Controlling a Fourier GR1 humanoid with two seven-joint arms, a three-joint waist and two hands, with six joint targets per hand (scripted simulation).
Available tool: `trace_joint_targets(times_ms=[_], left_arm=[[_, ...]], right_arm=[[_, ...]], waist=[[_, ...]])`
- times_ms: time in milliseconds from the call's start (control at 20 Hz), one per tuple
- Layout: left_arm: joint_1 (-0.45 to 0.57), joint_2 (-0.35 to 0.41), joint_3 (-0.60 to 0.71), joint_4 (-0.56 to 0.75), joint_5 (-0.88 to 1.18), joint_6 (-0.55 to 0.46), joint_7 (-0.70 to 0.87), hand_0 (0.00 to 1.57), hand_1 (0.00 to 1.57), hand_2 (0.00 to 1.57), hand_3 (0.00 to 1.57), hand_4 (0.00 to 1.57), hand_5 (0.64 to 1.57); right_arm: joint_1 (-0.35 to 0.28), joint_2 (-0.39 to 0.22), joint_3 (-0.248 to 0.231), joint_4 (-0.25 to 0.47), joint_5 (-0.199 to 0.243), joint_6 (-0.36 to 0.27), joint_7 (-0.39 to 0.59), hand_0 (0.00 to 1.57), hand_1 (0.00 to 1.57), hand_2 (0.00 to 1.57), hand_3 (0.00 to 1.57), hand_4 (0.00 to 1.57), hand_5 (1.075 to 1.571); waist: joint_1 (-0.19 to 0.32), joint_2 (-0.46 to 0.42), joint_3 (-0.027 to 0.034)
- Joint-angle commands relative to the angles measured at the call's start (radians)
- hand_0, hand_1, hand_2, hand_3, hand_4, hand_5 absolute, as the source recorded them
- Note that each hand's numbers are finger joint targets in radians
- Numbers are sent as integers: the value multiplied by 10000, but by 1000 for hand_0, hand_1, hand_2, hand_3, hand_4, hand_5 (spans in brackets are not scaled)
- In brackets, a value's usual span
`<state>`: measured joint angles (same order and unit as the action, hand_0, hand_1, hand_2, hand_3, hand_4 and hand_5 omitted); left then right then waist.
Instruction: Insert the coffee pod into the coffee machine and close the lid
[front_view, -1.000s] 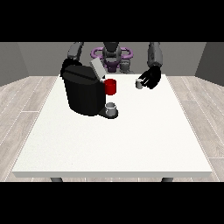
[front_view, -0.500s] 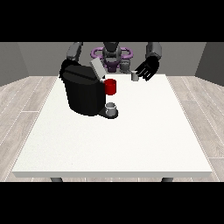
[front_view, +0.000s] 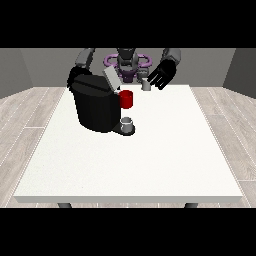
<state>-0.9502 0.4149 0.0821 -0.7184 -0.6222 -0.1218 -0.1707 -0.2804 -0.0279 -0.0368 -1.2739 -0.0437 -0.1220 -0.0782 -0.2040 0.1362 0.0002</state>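
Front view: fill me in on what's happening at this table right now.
A humanoid robot stands behind the white table with a black coffee machine whose lid is tilted up. The hand at the view's right holds up a small grey coffee pod near the table's far edge. A grey cup sits at the machine's base. The other hand is hidden behind the machine.

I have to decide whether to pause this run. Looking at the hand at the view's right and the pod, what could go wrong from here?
1. The hand at the view's right looks raised with spread fingers, and the coffee pod sits beside it, seemingly unheld; closing may nudge it away.
2. The route to the coffee machine passes the raised lid, which the hand might bump.
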Motion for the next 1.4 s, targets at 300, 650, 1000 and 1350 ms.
trace_joint_targets(times_ms=[300, 650, 1000, 1350], left_arm=[[-1620, 217, 372, 308, 67, -454, 880, 1260, 1260, 1318, 1258, 490, 1571], [-1854, 860, 700, 730, -52, -121, 371, 1262, 1262, 1297, 1237, 494, 1571], [-2426, 935, 803, 811, -8, -377, 521, 1283, 1283, 1314, 1222, 504, 1571], [-2179, 413, 437, 836, -206, -588, 547, 1251, 1251, 1294, 1208, 506, 1571]], right_arm=[[-509, -1, 323, -529, 123, 65, 433, 0, 0, 0, 0, 508, 1571], [-433, 259, 632, -1363, 417, -377, 486, 0, 0, 0, 0, 502, 1571], [-669, -177, 207, -1179, 314, -161, 169, 0, 0, 0, 0, 480, 1571], [-331, -8, 153, -1077, 315, -398, 341, 0, 0, 0, 0, 514, 1571]], waist=[[-689, 280, 0], [-1115, 1041, -2], [-1130, 1430, 0], [-885, 964, 1]])
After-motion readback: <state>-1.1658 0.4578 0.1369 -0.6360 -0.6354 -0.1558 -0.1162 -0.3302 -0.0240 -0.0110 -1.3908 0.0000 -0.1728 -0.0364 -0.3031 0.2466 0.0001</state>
